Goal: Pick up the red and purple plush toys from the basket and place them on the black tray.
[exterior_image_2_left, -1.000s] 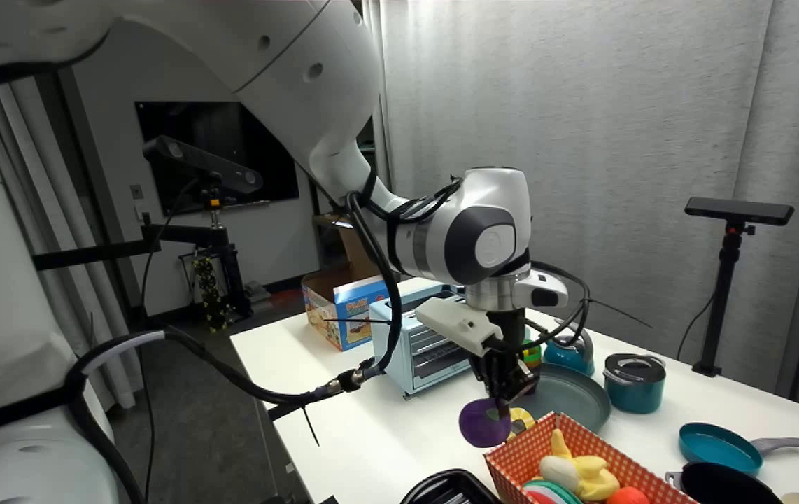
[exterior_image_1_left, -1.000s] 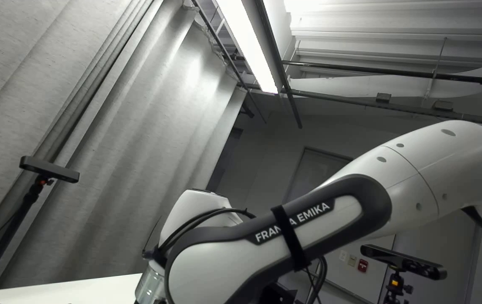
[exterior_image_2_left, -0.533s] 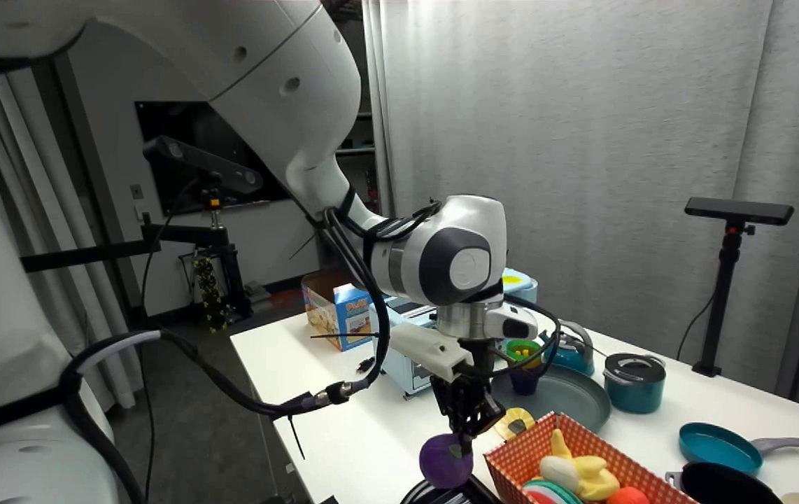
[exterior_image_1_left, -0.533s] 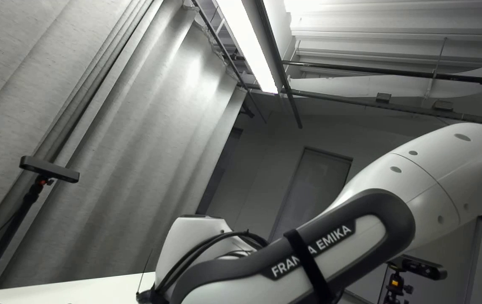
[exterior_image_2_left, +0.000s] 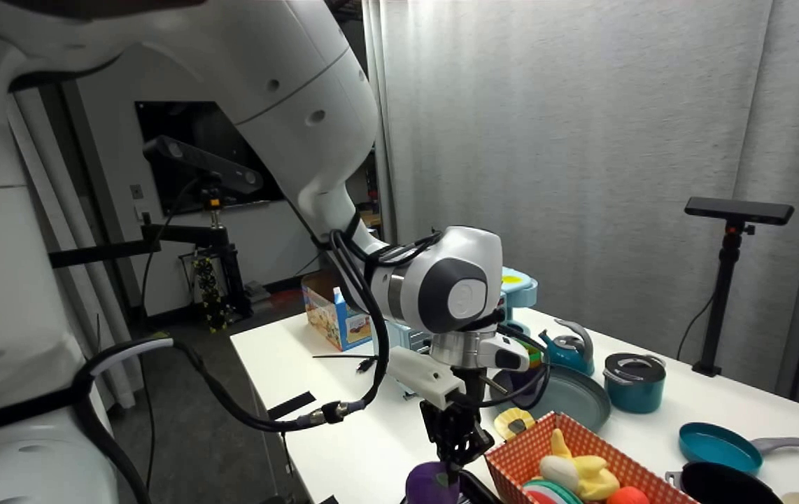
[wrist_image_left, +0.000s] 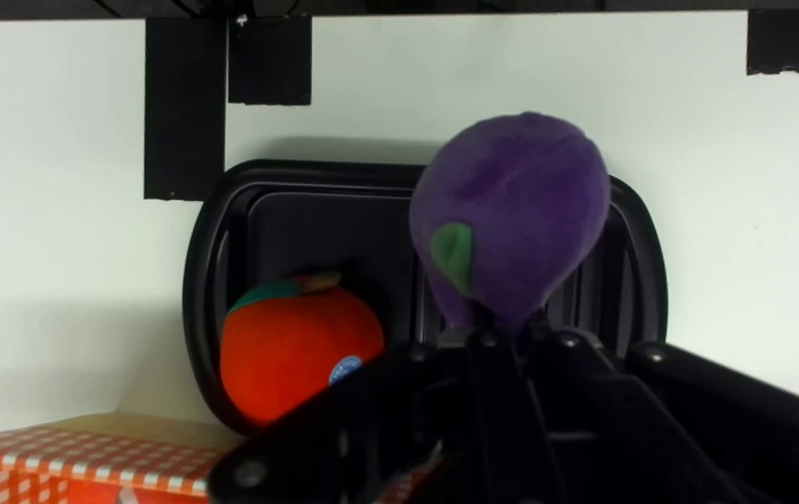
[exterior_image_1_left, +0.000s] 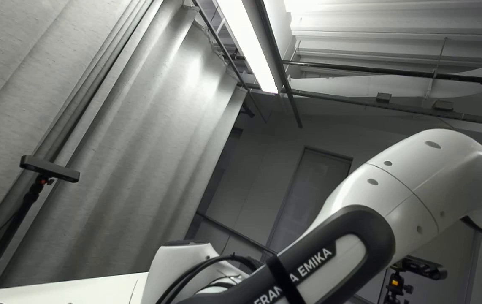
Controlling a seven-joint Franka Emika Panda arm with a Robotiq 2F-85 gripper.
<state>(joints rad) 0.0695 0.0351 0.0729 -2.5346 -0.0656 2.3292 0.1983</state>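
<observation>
My gripper [wrist_image_left: 511, 332] is shut on the purple plush toy [wrist_image_left: 515, 203], pinching its narrow end; the toy has a green patch. In an exterior view the gripper [exterior_image_2_left: 453, 458] holds the purple toy [exterior_image_2_left: 432, 484] low at the tray, left of the basket. In the wrist view the toy overlaps the right half of the black tray [wrist_image_left: 193, 294]; whether it touches the tray I cannot tell. A red-orange round plush toy [wrist_image_left: 294, 350] with a green leaf lies in the tray's left half. The red-checkered basket [exterior_image_2_left: 511, 469] holds yellow, white and other plush toys.
The basket's edge [wrist_image_left: 126, 458] is close beside the tray. Behind it are a yellow ring [exterior_image_2_left: 513, 423], a grey plate [exterior_image_2_left: 571, 395], a teal pot [exterior_image_2_left: 634, 388], a teal pan [exterior_image_2_left: 718, 448] and a black pot [exterior_image_2_left: 725, 484]. Black tape [wrist_image_left: 185, 112] marks the table near its edge.
The gripper has moved with the purple toy leftward and down in an exterior view, from beside the basket to low at the tray. It stays shut on the toy.
</observation>
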